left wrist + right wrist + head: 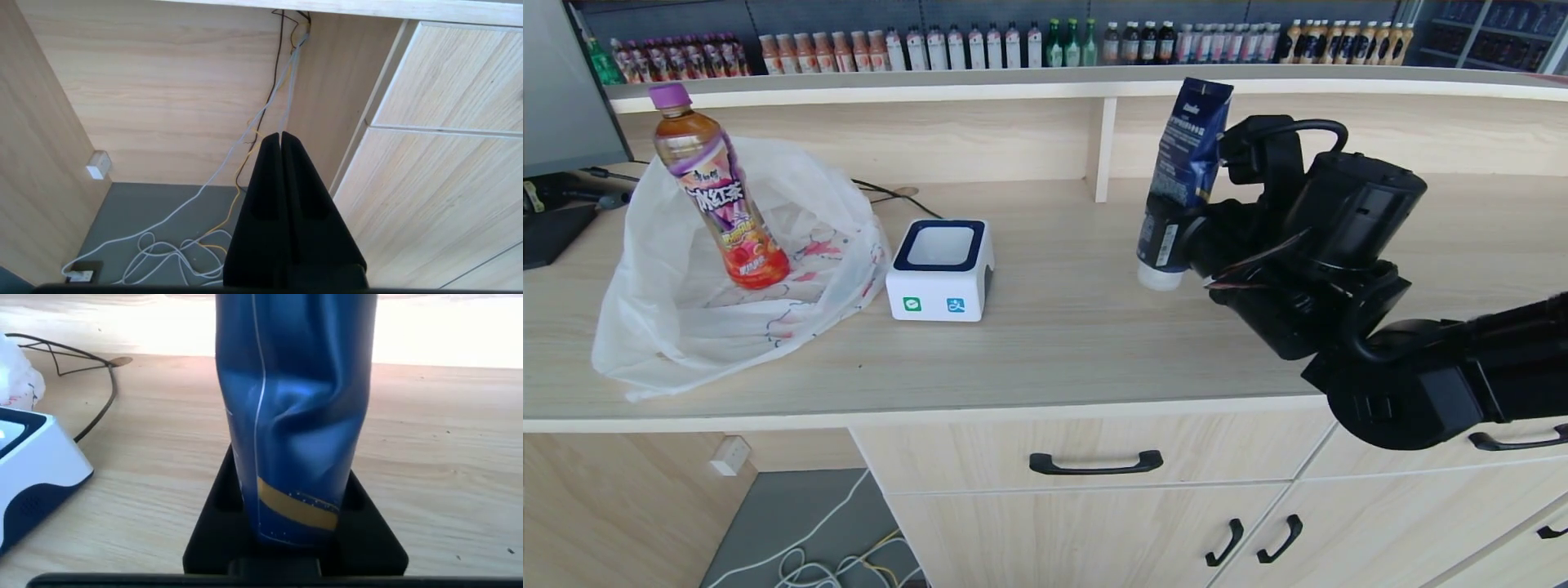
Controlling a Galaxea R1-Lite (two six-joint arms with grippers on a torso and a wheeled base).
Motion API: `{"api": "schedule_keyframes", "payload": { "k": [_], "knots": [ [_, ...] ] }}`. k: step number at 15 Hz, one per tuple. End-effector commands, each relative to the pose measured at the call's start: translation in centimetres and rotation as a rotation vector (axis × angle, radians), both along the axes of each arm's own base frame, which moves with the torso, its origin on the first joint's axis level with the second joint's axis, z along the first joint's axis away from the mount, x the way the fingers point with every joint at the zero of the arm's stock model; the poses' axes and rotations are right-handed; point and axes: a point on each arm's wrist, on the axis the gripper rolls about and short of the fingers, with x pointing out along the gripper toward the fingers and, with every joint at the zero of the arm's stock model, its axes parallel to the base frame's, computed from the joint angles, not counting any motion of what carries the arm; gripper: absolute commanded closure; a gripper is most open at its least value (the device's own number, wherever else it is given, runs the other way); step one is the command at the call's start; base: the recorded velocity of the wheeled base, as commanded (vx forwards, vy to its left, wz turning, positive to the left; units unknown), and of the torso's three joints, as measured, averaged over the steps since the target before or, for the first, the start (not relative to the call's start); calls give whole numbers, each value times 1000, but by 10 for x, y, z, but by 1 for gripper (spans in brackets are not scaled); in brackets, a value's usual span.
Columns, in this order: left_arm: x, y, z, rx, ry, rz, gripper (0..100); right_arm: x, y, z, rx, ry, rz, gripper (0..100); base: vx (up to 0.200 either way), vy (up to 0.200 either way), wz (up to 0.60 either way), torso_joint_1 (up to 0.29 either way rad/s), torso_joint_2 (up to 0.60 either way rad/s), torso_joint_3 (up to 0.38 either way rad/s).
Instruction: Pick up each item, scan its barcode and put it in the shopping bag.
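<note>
Right end effector (1186, 241) clamped on upright blue tube (1188, 155), left end effector (282, 143) low, fingers pressed together

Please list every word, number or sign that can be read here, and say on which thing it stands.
Blue tube in the right gripper: white print, too blurred to read.
Bottle in the shopping bag: large characters, "冰红茶".
Scanner: a green and a blue icon, no words.
Shelf bottles: labels too small.
</note>
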Motion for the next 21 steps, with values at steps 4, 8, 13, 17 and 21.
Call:
{"api": "schedule_keyframes", "payload": {
  "k": [4, 8, 13, 17, 21],
  "knots": [
    [0, 0, 0, 0, 0, 0, 100, -58, -29, 29, 39, -52, 51, 100, 0, 0, 0, 0, 0, 0],
    [0, 0, 0, 0, 0, 0, 100, -124, -63, 31, 95, -50, 103, 100, 0, 0, 0, 0, 0, 0],
    [0, 0, 0, 0, 0, 0, 100, -169, -95, 8, 129, -12, 124, 100, 0, 0, 0, 0, 0, 0],
    [0, 0, 0, 0, 0, 0, 100, -173, -93, 7, 158, 0, 170, 100, 0, 0, 0, 0, 0, 0],
    [0, 0, 0, 0, 0, 0, 100, -177, -84, 12, 167, 2, 420, 100, 0, 0, 0, 0, 0, 0]
  ]
}}
